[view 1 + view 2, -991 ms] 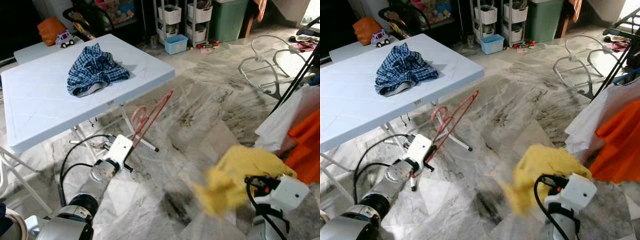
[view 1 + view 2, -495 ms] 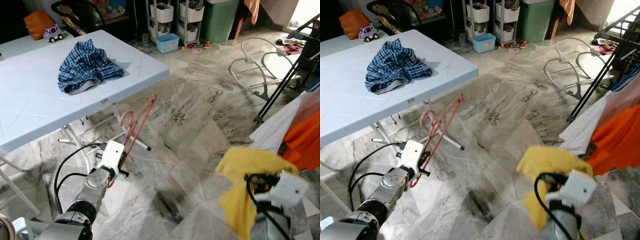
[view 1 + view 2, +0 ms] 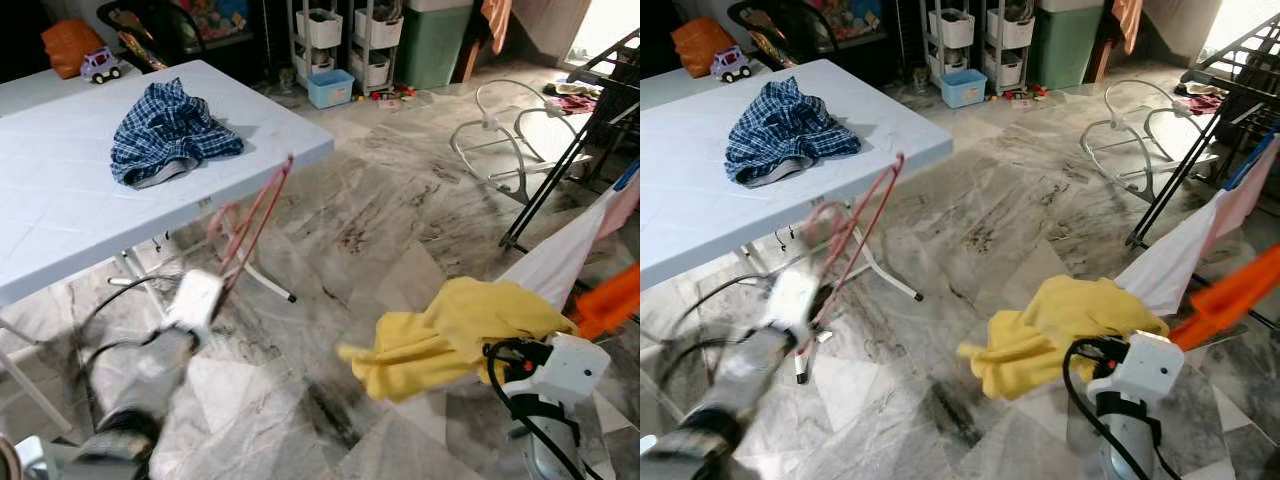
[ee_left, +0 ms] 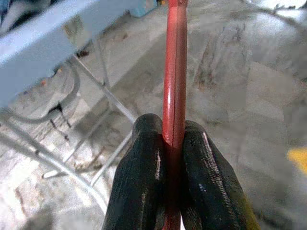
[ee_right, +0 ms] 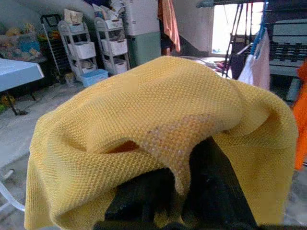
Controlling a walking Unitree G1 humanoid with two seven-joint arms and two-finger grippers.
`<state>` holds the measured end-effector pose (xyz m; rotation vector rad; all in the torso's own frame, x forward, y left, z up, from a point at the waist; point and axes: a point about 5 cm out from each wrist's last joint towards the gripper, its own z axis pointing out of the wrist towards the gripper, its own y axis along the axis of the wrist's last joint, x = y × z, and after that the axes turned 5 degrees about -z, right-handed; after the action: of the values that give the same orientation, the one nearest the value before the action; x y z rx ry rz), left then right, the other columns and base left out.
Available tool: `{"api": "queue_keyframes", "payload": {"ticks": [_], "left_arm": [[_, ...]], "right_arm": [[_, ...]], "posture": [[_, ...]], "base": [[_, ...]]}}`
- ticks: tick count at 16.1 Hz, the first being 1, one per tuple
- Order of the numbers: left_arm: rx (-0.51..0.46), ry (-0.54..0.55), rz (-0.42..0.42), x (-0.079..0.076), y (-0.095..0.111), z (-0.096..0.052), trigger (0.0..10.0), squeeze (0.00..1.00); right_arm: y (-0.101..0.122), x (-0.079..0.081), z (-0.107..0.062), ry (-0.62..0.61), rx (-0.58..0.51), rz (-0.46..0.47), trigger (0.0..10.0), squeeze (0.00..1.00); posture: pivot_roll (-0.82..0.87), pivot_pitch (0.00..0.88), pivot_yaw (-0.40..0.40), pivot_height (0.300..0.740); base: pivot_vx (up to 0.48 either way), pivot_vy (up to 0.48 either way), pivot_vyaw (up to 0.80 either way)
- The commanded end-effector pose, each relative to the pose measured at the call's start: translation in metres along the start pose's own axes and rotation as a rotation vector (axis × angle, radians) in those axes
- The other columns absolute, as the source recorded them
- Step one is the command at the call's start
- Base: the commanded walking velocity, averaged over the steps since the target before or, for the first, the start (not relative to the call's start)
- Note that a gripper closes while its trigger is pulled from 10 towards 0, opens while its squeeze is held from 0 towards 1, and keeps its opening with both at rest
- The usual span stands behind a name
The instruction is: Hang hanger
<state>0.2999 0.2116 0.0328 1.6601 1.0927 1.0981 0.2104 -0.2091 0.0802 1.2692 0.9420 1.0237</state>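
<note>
Left gripper (image 4: 173,158) is clamped on the red hanger (image 3: 252,215): the wrist view has both fingers (image 4: 144,182) pinching the flat red bar between them. From the head views the hanger stands up and tilts away from the arm, its top near the edge of the pale blue surface (image 3: 60,200). The left arm is motion-blurred, so its exact pose is uncertain.

Right gripper (image 5: 172,203) is draped in the yellow cloth (image 3: 450,330). Cloth hangs over the fingers and they look closed into it, so I judge it is held rather than just resting there. It is high on the right, over the marble floor (image 3: 380,215).

The drying rack (image 3: 570,150) is at far right with white and orange garments (image 3: 555,270) hanging from it. The plaid shirt (image 3: 170,135) lies bunched on the surface, well apart from both grippers.

Step in hand, as I read it: carry the hanger and cloth over to the rack.

Doing it well:
- Keep the left pinch firm. The grip is on a thin bar well below the hook, so the hanger can pivot in the fingers during a swing.
- Keep the hanger's top off the surface edge as the body turns.
- Settle the arm before aiming at the rail, since blur means poor hook placement.
- Keep the yellow cloth high enough not to drag on the floor.
- Approach the rail with the hook opening facing it, then lower on.
</note>
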Motion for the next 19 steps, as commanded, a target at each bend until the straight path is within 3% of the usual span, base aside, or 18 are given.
{"api": "queue_keyframes", "payload": {"ticks": [1, 2, 3, 6, 8, 10, 12, 14, 16, 19], "left_arm": [[0.042, -0.033, 0.04, -0.007, -0.019, -0.011, 10.0, 0.0], [0.04, -0.012, 0.076, -0.008, -0.022, -0.013, 10.0, 0.0], [0.07, -0.006, 0.047, -0.012, -0.027, -0.014, 10.0, 0.0], [0.008, -0.023, 0.063, -0.017, -0.017, -0.01, 10.0, 0.0], [-0.037, 0.015, 0.051, -0.016, -0.012, -0.01, 10.0, 0.0], [-0.121, 0.034, 0.029, -0.014, 0.001, -0.007, 10.0, 0.0], [-0.139, -0.007, 0.021, -0.026, 0.004, -0.006, 10.0, 0.0], [-0.152, 0.003, 0.005, -0.028, 0.011, -0.001, 10.0, 0.0], [-0.185, -0.024, 0.005, -0.036, 0.029, 0.011, 10.0, 0.0], [-0.249, -0.115, -0.009, -0.057, 0.066, 0.029, 10.0, 0.0]], "right_arm": [[0.008, 0.002, 0.004, 0.02, -0.033, -0.003, 10.0, 0.0], [0.008, 0.002, 0.005, 0.027, -0.032, -0.003, 10.0, 0.0], [0.008, 0.002, 0.006, 0.03, -0.031, -0.002, 10.0, 0.0], [0.014, 0.014, 0.023, 0.087, -0.037, 0.002, 10.0, 0.0], [0.016, 0.027, 0.036, 0.173, -0.055, -0.006, 10.0, 0.0], [0.021, 0.026, 0.042, 0.151, -0.072, -0.011, 10.0, 0.0], [0.014, 0.011, 0.039, 0.083, -0.05, -0.016, 10.0, 0.0], [0.014, 0.011, 0.037, 0.086, -0.053, -0.014, 10.0, 0.0], [0.011, 0.01, 0.036, 0.045, -0.05, -0.005, 10.0, 0.0], [0.005, 0.01, 0.02, -0.028, -0.044, 0.023, 10.0, 0.0]], "posture": [[0.05, 0.0, -0.043, 0.74], [0.06, 0.0, -0.055, 0.74], [0.08, 0.0, -0.075, 0.74], [0.14, 0.0, -0.156, 0.74], [0.2, 0.0, -0.165, 0.74], [0.19, 0.0, -0.146, 0.74], [0.19, 0.0, -0.151, 0.74], [0.19, 0.0, -0.14, 0.74], [0.16, 0.0, -0.098, 0.74], [0.09, 0.0, -0.034, 0.74]], "base": [[0.0, 0.0, 0.0], [0.0, 0.0, 0.0], [0.0, 0.0, 0.0], [0.0, 0.0, 0.0], [0.0, 0.0, 0.0], [0.0, 0.0, 0.0], [0.0, 0.0, 0.0], [0.0, 0.0, 0.0], [0.0, 0.0, 0.0], [0.0, 0.0, 0.0]]}}
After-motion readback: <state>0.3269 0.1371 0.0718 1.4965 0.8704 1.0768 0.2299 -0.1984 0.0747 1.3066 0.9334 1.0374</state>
